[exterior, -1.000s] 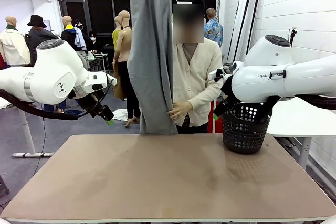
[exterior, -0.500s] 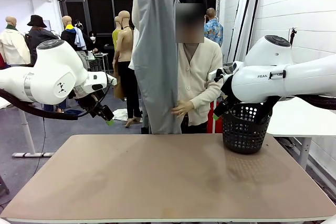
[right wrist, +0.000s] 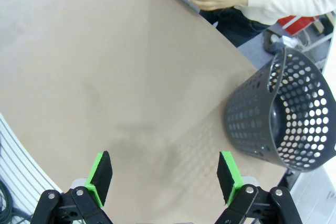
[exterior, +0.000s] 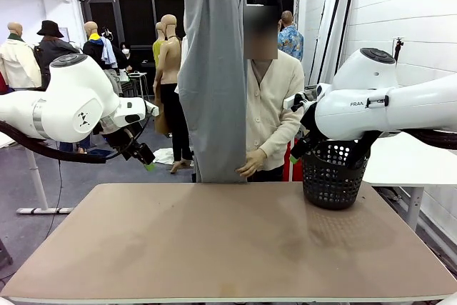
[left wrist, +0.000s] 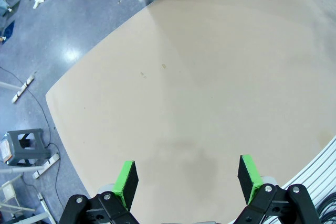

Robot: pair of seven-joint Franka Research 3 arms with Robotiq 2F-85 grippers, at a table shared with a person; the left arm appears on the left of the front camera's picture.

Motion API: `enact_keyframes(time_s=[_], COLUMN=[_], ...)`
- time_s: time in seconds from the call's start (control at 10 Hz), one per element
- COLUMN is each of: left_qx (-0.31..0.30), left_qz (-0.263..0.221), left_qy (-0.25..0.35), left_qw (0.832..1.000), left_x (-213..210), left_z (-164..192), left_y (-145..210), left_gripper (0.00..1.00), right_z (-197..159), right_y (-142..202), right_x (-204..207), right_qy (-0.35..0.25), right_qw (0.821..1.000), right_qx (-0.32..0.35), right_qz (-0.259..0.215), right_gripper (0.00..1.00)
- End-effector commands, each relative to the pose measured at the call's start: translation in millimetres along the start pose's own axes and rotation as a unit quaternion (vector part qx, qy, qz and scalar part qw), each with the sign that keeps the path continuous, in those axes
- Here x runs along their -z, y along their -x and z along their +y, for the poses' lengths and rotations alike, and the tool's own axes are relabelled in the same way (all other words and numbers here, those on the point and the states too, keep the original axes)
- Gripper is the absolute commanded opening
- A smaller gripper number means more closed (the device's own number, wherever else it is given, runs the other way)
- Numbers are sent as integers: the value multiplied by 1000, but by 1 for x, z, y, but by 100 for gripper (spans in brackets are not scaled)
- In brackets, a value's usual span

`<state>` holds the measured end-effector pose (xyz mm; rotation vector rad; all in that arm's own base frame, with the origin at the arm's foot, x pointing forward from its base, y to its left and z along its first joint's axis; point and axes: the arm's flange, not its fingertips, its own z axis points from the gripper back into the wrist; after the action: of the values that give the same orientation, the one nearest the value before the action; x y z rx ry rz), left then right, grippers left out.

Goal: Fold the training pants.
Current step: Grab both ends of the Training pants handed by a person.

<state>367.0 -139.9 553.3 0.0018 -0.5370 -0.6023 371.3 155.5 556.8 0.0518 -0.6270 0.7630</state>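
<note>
Light grey jersey training pants (exterior: 213,83) held upright by person (exterior: 275,105) at far desk (exterior: 228,248) edge. Left hand (left wrist: 186,174), right hand (right wrist: 165,176): released, empty.

The training pants (exterior: 214,83) hang at the far edge of the surface (exterior: 214,248), well ahead of the left fingers (left wrist: 126,179) and the right fingers (right wrist: 229,174) (a person's hand (exterior: 252,162) rests at their lower end). The basket (right wrist: 278,114) stands on the surface, ahead and to the right of the right fingers.

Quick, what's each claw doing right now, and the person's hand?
Left gripper: open, empty.
Right gripper: open, empty.
Person's hand: holding the pants near their lower end.
</note>
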Motion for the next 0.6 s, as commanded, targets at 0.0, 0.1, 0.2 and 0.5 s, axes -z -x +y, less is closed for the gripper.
enact_keyframes(time_s=[0.0, 0.1, 0.2, 0.5], left_qx=[1, 1, 1, 1], left_qz=[1, 1, 1, 1], left_qy=[1, 1, 1, 1], left_qw=[1000, 1000, 1000, 1000], left_x=[-2, -2, -2, -2], left_z=[1, 1, 1, 1], left_y=[-1, -1, -1, -1], left_gripper=[100, 100, 100, 100], right_z=[-1, -1, -1, -1], right_y=[0, 0, 0, 0], right_x=[1, 1, 1, 1], right_qy=[-1, -1, -1, -1], right_qw=[1000, 1000, 1000, 1000], right_qx=[1, 1, 1, 1], right_qz=[1, 1, 1, 1], right_gripper=[100, 100, 100, 100])
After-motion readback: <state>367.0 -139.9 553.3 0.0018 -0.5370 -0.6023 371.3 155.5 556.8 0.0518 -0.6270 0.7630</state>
